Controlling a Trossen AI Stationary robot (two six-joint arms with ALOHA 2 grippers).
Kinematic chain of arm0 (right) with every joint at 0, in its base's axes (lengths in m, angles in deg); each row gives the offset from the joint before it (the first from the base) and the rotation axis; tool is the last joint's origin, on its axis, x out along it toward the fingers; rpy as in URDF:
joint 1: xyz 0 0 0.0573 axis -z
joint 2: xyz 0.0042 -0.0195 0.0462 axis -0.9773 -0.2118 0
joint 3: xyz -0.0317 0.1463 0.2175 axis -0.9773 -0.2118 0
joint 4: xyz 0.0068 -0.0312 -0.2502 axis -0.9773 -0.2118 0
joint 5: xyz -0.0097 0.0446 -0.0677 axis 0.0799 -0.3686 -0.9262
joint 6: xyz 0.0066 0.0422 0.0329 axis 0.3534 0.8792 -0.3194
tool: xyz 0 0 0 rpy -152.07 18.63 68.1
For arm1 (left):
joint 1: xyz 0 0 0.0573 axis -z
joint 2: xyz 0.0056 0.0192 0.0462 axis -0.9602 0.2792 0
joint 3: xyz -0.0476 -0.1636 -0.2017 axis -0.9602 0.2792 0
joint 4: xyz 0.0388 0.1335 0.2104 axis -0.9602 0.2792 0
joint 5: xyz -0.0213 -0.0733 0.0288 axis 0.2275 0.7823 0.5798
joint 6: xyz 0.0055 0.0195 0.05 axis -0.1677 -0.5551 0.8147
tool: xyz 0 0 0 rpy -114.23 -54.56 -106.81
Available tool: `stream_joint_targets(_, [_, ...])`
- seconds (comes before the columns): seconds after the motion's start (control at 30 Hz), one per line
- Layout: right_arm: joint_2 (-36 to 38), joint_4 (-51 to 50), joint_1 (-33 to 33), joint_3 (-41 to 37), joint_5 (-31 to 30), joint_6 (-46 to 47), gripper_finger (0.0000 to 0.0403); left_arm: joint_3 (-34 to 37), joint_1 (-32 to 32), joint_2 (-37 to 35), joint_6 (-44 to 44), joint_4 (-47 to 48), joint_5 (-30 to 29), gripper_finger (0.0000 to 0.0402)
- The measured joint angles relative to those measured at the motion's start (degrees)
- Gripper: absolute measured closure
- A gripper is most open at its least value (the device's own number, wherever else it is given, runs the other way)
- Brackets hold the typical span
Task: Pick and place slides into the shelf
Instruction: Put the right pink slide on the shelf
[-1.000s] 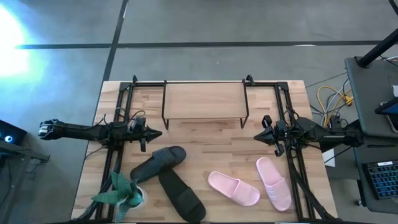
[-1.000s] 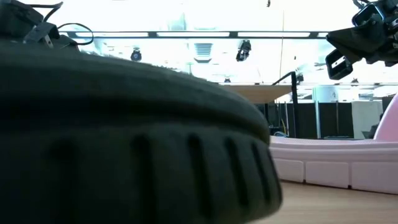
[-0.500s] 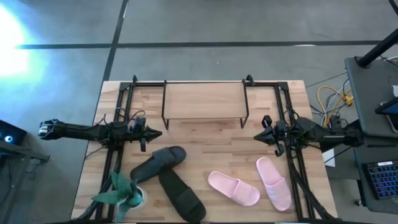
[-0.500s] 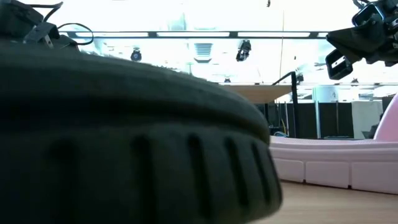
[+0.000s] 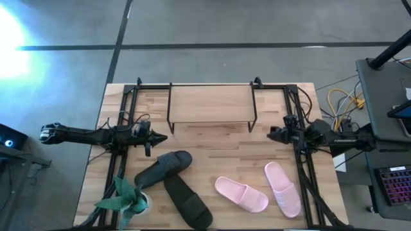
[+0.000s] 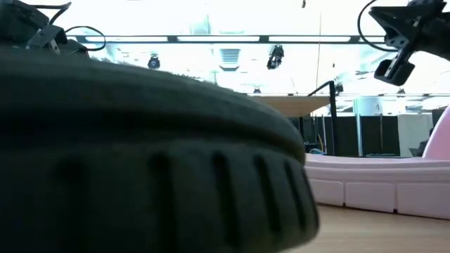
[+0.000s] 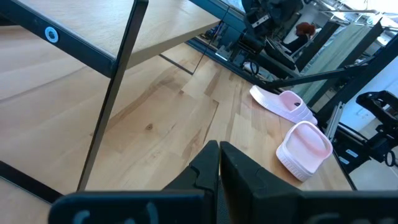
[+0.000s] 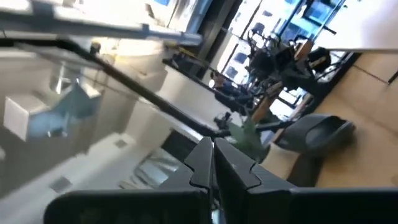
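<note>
My right gripper (image 5: pixel 271 133) hangs above the table's right side with its dark, hard-edged fingers (image 8: pixel 205 163) pressed together on nothing, tilted so its camera looks level across the table. Just to its left is the shelf (image 5: pixel 210 102), a flat board of pale, fine-grained wood on thin black metal legs, bare on top. On the table in front of this gripper lies the light pink pair of moulded slide sandals (image 5: pixel 241 193), smooth and matte, each with one broad rounded strap; the second pink slide (image 5: pixel 283 188) sits almost directly in front of the gripper, the first further toward the centre.

My left gripper (image 5: pixel 164 136) waits on the opposite side, its black fingers (image 7: pixel 214 167) closed together and empty. Right in front of it rests the dark grey-black pair of rubbery slide sandals (image 5: pixel 164 168), one angled across the other's end (image 5: pixel 187 201). In the low view one of them fills the frame with a ribbed, vertically grooved sole edge (image 6: pixel 155 190). Beside that pair stands a green leafy plant (image 5: pixel 126 197) with pointed leaves. The wooden tabletop (image 5: pixel 212 144) shows planked grain. I can read no writing or brand mark anywhere.
</note>
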Motion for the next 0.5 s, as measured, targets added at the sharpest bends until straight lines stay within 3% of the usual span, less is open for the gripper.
stream_joint_targets(0.2, [0.0,1.3,0.0,0.0,-11.4,4.2,0.0394,0.0,0.0,0.0,0.0,0.0,0.0,0.0402])
stream_joint_targets(0.33, [-0.7,3.7,0.0,0.0,-13.1,1.7,0.0394,0.0,0.0,0.0,0.0,0.0,0.0,0.0402])
stream_joint_targets(0.5, [-4.8,3.8,-0.3,0.8,-19.6,11.4,0.0393,0.0,0.0,0.0,0.0,0.0,0.0,0.0402])
